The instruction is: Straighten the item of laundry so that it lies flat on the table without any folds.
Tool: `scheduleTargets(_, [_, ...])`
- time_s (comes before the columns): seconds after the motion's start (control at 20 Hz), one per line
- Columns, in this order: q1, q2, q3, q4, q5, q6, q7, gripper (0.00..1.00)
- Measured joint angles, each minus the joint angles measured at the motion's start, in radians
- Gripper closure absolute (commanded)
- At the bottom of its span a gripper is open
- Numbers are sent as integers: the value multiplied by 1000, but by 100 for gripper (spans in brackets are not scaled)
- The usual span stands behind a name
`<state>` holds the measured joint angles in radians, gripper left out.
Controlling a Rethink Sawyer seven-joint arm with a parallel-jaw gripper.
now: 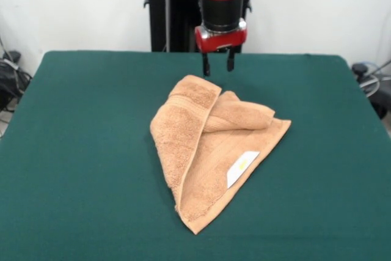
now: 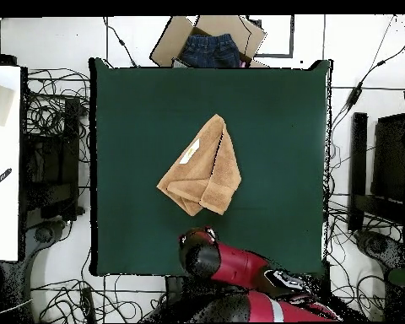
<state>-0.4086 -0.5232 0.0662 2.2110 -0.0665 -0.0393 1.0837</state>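
The item of laundry (image 1: 208, 145) is a tan terry towel lying folded on the dark green table (image 1: 73, 151). One side is doubled over the middle and a far corner is rolled inward. A white label (image 1: 242, 168) shows on its right part. In the overhead view the towel (image 2: 203, 169) sits near the table's (image 2: 130, 110) middle. My gripper (image 1: 218, 63) hangs just behind the towel's far edge, above the table, open with nothing between its fingers. From overhead the arm covers the gripper.
A cardboard box (image 2: 207, 40) holding dark blue clothing stands beyond the table's top edge in the overhead view. Cables and equipment lie on the floor around both sides of the table.
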Motion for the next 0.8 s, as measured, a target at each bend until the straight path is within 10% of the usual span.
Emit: scheduleTargets(0.8, [16,36,-17,-123,29,137,0,0])
